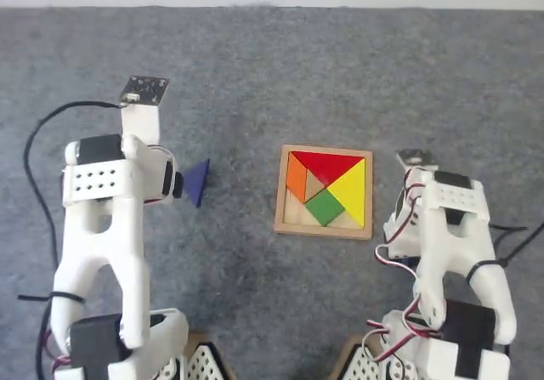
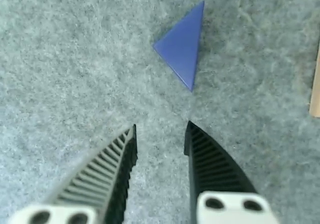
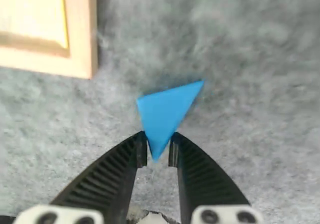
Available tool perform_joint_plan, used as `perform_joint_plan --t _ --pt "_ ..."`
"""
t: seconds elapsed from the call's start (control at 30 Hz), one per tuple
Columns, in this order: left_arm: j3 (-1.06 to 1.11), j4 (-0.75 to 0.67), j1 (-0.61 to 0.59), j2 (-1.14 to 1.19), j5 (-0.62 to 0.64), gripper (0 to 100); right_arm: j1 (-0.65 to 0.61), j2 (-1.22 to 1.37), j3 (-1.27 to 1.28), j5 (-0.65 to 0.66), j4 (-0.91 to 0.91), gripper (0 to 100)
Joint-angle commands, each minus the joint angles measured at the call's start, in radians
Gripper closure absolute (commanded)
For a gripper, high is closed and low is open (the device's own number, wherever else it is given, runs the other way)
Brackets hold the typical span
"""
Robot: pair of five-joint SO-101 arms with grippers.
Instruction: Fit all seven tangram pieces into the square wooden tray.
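Setting: a grey carpeted table (image 1: 238, 82), with my two white arms reaching in from the near edge.
Tray: the square wooden tray (image 1: 280, 201) lies flat a little right of the table's centre, between my arms.
Pieces in the tray: a red triangle (image 1: 327, 163) fills the far side and a yellow triangle (image 1: 353, 193) the right side. An orange piece (image 1: 296, 178) sits at the left and a green square (image 1: 324, 207) near the middle. Bare wood shows along the near side and in a small gap at the centre.
Dark blue triangle: the dark blue triangle (image 2: 182, 46) lies flat on the carpet, well left of the tray and just right of my left arm.
Left gripper: my left gripper (image 2: 161, 128) hangs over the carpet with its fingers spread apart and nothing between them. The dark blue triangle lies just beyond the fingertips, not touching them.
Light blue triangle: the light blue triangle (image 3: 165, 111) lies on the carpet, close to an outer corner of the tray.
Right gripper: my right gripper (image 3: 157, 141) is nearly closed, its two fingertips pinching one corner of the light blue triangle.
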Motion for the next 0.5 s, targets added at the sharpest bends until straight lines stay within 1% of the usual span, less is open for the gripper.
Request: perform_joint_plan --t 0.0,0.1,0.17,0.33,0.43,0.47 --pt "0.021 -0.055 0.002 -0.002 0.005 84 -0.015 -0.002 -0.130 -0.072 0.022 91.9" --pt "0.039 -0.066 0.002 -0.002 0.005 84 -0.013 0.002 -0.193 -0.130 0.065 91.8" --pt "0.039 -0.061 -0.005 -0.003 -0.003 84 -0.015 0.002 -0.207 -0.135 0.090 91.6" --pt "0.035 -0.068 -0.086 -0.002 -0.066 84 -0.015 0.002 -0.227 -0.140 0.079 83.8" --pt "0.039 -0.066 -0.144 -0.002 -0.103 84 -0.015 0.002 -0.233 -0.123 0.071 82.1" --pt "0.041 -0.064 -0.161 -0.002 -0.115 84 -0.015 0.002 -0.233 -0.097 0.077 82.2"
